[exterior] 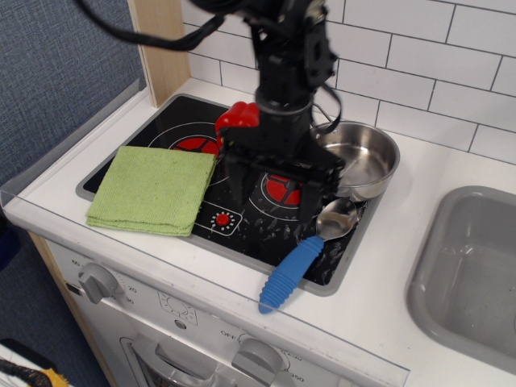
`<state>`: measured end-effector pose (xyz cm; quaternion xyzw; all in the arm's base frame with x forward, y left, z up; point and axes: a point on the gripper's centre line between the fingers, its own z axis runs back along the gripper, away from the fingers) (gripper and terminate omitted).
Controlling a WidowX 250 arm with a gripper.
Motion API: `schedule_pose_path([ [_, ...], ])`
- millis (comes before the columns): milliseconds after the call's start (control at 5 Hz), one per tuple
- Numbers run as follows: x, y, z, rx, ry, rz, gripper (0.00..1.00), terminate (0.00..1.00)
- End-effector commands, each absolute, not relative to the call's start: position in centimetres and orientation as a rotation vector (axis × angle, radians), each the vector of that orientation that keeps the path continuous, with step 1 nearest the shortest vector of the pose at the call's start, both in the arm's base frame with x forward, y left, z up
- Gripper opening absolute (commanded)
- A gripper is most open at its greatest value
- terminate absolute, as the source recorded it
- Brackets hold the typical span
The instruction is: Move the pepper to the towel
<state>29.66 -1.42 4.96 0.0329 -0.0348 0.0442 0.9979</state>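
The sink (468, 266) at right looks bare, though only part of it shows. On the stovetop (161, 121), the towel (151, 189) lies flat at the left. The steel pot (363, 157) holds nothing. The gripper (272, 193) hangs spread wide, gripping nothing. The pepper (236, 118) sits behind it, mostly hidden. The blue-handled spoon (302, 262) lies at front.

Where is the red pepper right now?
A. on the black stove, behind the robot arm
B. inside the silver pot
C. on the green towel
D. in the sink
A. The pepper sits on the stove top, partly hidden behind the arm, apart from the towel; the gripper is open and holds nothing.
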Motion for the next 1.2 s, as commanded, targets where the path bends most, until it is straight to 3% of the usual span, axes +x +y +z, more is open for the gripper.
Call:
schedule_pose_path([
  [0, 33.8, 3.7, 7.9, 0.087, -0.154, 0.239, 1.00, 0.00],
  [400, 35.7, 6.5, 9.0, 0.079, -0.180, 0.323, 1.00, 0.00],
  [1000, 37.7, 9.0, 4.6, 0.126, -0.074, 0.322, 1.00, 0.00],
])
